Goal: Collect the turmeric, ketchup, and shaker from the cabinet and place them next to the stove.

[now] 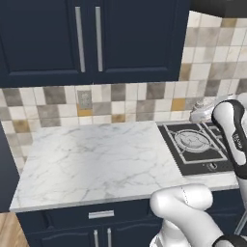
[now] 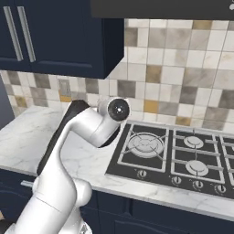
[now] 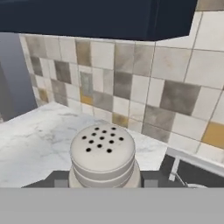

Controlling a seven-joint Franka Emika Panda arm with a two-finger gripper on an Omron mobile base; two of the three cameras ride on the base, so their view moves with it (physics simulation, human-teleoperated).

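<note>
We have the shaker point(image 3: 102, 155) clamped upright between the fingers of our gripper point(image 3: 104, 180), its perforated dome toward the hand camera, above the marble counter point(image 3: 39, 135) just left of the stove point(image 3: 192, 173), so we judge the coming move runs straight down.

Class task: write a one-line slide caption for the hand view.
Shaker with a perforated top held between the fingers above the marble counter, tiled backsplash behind it.
</note>
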